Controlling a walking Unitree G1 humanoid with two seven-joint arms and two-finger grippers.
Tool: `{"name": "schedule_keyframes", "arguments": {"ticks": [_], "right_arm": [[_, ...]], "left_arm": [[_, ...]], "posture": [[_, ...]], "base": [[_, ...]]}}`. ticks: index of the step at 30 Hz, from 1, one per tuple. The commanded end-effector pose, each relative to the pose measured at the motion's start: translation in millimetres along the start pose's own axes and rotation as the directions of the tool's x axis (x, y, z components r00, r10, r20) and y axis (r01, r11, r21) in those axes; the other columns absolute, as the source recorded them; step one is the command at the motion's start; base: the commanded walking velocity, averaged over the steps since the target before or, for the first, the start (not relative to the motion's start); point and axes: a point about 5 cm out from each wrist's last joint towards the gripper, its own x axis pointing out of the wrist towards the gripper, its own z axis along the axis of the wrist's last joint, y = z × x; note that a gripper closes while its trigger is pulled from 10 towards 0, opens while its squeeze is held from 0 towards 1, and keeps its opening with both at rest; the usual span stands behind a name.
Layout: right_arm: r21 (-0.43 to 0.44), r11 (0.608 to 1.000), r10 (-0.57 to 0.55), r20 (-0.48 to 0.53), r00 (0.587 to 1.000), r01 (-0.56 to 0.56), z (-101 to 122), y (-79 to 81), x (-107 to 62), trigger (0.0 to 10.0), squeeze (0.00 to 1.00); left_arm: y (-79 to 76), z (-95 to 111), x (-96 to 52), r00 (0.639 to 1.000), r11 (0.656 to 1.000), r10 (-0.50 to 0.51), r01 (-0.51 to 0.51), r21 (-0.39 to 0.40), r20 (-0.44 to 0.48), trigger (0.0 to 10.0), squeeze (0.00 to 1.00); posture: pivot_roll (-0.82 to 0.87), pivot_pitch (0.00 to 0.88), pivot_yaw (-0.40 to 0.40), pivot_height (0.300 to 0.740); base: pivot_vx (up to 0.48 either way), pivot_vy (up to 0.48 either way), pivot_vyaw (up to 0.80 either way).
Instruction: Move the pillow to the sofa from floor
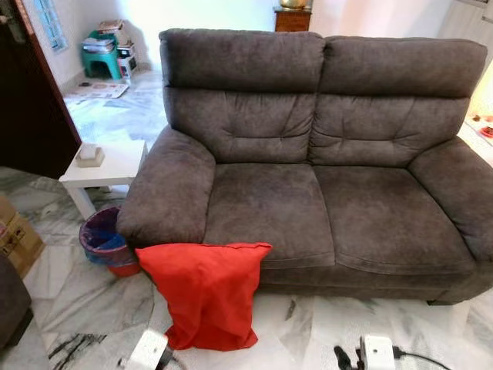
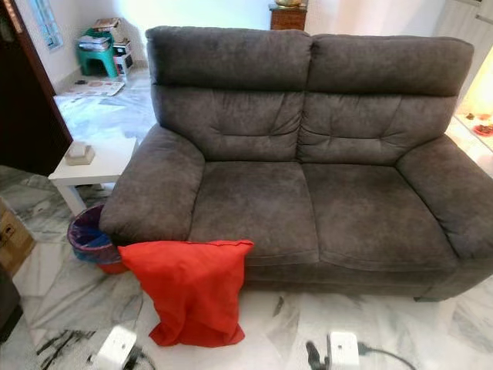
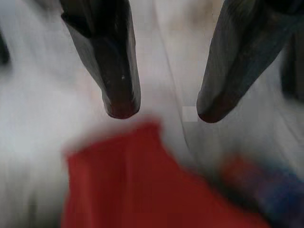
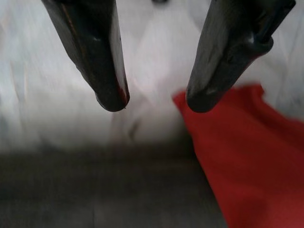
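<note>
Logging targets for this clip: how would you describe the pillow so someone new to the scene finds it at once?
Start at the big grey sofa filling the middle of the head view. At the foot of its left armrest, the pillow stands on the marble floor, its top edge leaning on the seat front. It is the one bright red cloth thing; the bin beside it is rigid, with a blue liner.

A red fabric pillow (image 1: 206, 294) is standing on the white marble floor (image 1: 308, 327), leaning against the front of the dark grey two-seat fabric sofa (image 1: 323, 162), below its left seat cushion. A small white side table (image 1: 108, 171) is sitting just left of the sofa's left armrest, with a small box (image 1: 90, 155) lying on it. A lined waste bin (image 1: 106, 240) is sitting before the table, just left of the pillow. A green plastic stool (image 1: 100, 58) is standing far behind, to the left
</note>
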Motion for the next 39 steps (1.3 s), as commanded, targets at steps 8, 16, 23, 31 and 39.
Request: {"name": "schedule_keyframes", "arguments": {"ticks": [8, 16, 23, 31, 39], "right_arm": [[0.029, 0.995, -0.102, 0.317, 0.943, 0.098, 39.0, -25.4, -15.1, 10.0, 0.0], [0.134, 0.967, -0.235, 0.158, 0.959, 0.215, -14.3, -42.6, -45.3, 10.0, 0.0], [0.142, 0.96, -0.235, -0.07, 0.97, 0.243, -45.8, -32.1, -42.0, 10.0, 0.0], [0.077, 0.943, -0.274, -0.37, 0.887, 0.324, -91.2, -36.4, -64.5, 10.0, 0.0], [0.077, 0.952, -0.254, -0.334, 0.908, 0.295, -82.8, -27.5, -53.9, 10.0, 0.0]], "left_arm": [[26.2, 21.2, -22.4, 0.954, 0.994, 0.101, -0.108, 0.01, 0.283, 10.0, 0.0], [45.1, 0.0, -43.7, 0.96, 0.975, 0.217, -0.206, -0.08, 0.178, 10.0, 0.0], [39.4, -51.1, -43.8, 0.976, 0.968, 0.145, -0.174, -0.183, -0.16, 10.0, 0.0], [27.1, -92.9, -58.1, 0.879, 0.992, -0.035, -0.026, -0.121, -0.476, 10.0, 0.0], [13.3, -84.7, -48.7, 0.886, 0.99, -0.076, 0.01, -0.144, -0.458, 10.0, 0.0]], "posture": [[-0.06, 0.0, -0.001, 0.74], [-0.04, 0.0, 0.016, 0.74], [-0.04, 0.0, 0.02, 0.74], [-0.03, 0.0, 0.025, 0.74], [-0.04, 0.0, 0.021, 0.74]], "base": [[0.0, 0.0, 0.0], [0.0, 0.0, 0.0], [0.0, 0.0, 0.0], [0.0, 0.0, 0.0], [0.0, 0.0, 0.1]]}}
